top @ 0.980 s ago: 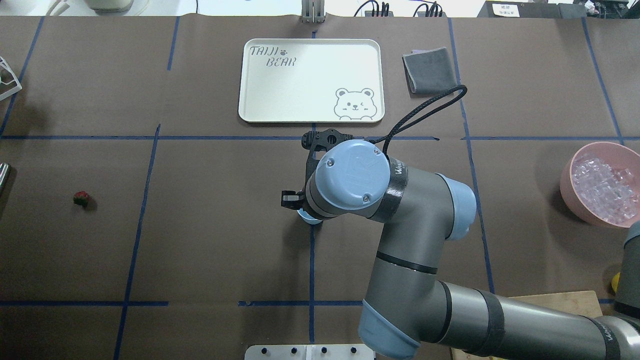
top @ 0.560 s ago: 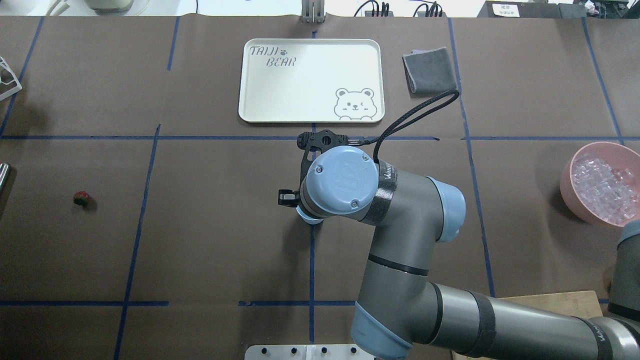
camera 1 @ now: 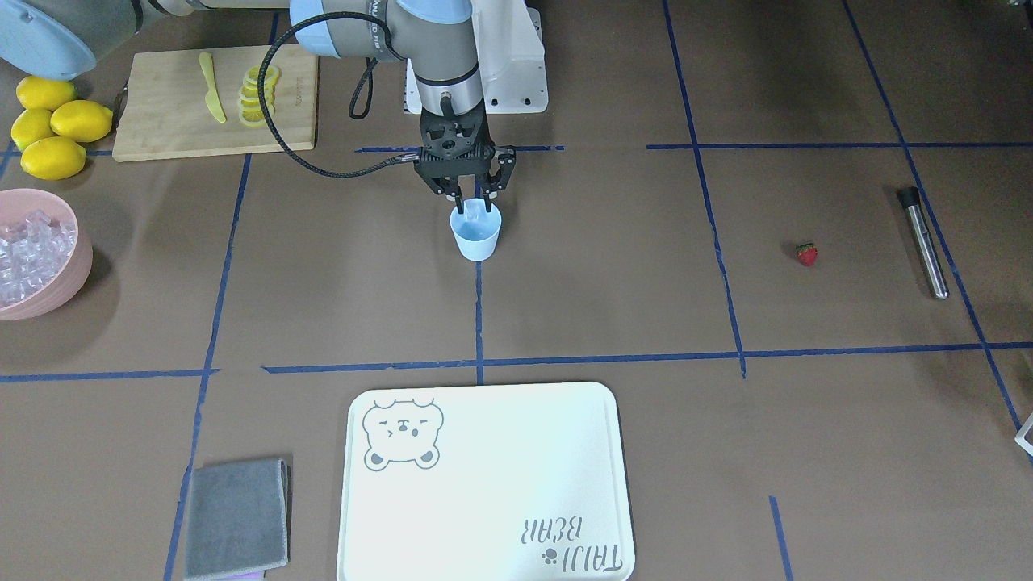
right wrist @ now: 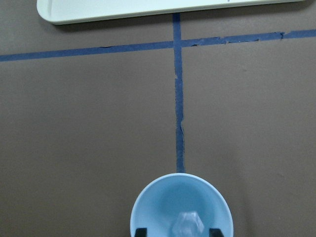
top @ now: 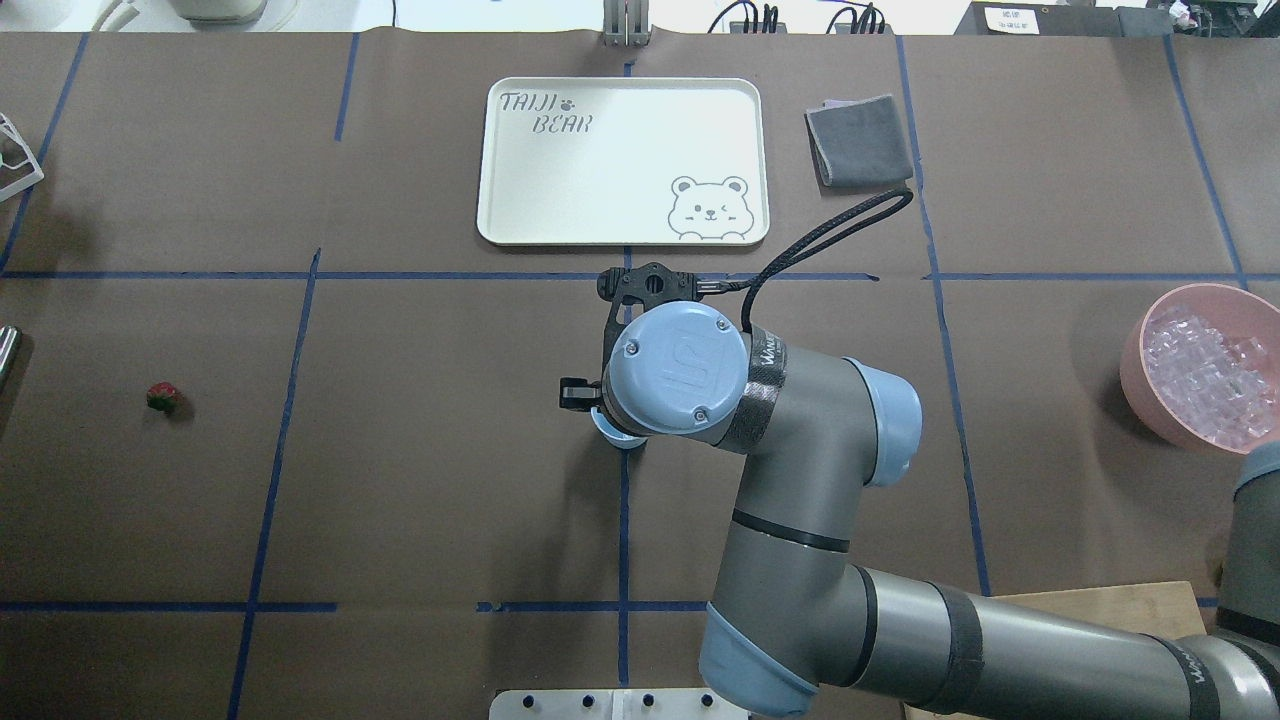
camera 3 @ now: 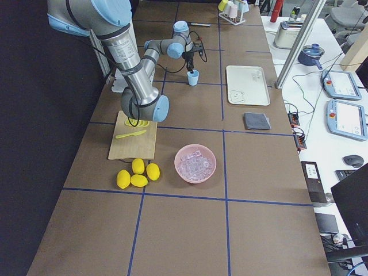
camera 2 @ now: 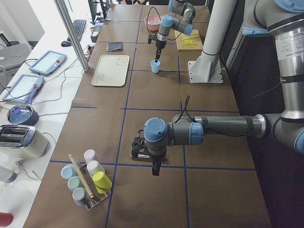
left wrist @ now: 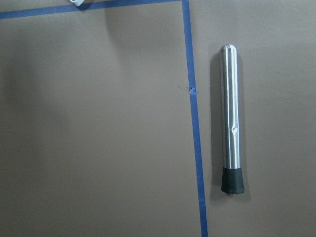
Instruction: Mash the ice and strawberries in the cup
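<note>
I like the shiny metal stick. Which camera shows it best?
The left wrist camera: the metal stick lies whole and large, black tip included. The front-facing view shows it small; the overhead catches only one end at the edge. The side views don't show it clearly.

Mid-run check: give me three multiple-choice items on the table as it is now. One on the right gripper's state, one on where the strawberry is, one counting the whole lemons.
1. The right gripper is over the light-blue cup. Its jaws are: A shut on the rim; B shut on nothing; C open.
2. The strawberry lies: A in the cup; B on the table, apart from the steel muddler; C between the jaws.
3. Whole lemons: A four; B two; C six.

C: the right wrist view shows the jaws spread, with an ice cube between them touching neither.
B: the front view shows it alone on the robot's left side.
A: four sit beside the wooden cutting board.
</note>
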`<state>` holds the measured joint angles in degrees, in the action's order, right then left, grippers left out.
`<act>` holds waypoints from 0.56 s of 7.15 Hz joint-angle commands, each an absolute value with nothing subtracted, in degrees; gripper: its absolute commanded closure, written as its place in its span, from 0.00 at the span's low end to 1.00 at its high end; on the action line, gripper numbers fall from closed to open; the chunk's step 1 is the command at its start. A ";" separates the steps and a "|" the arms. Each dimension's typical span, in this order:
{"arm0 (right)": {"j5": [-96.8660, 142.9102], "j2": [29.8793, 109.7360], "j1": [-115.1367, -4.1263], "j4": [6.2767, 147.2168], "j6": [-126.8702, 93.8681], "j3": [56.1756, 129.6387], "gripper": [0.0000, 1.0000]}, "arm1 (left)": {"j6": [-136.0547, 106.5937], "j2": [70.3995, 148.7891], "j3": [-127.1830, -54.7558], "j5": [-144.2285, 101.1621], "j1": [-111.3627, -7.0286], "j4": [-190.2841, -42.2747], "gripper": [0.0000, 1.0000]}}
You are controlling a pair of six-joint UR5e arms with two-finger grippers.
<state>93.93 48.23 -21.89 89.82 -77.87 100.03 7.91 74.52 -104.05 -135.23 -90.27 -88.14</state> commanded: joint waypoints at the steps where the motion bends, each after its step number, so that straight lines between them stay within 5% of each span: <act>1: 93.78 48.08 -21.71 89.74 -77.87 99.67 0.01 | 7.91 74.36 -103.97 -136.05 -90.26 -88.07 0.00; 4: 99.71 49.04 -25.72 90.08 -71.59 100.02 0.01 | 7.91 74.44 -103.97 -136.23 -90.18 -88.15 0.00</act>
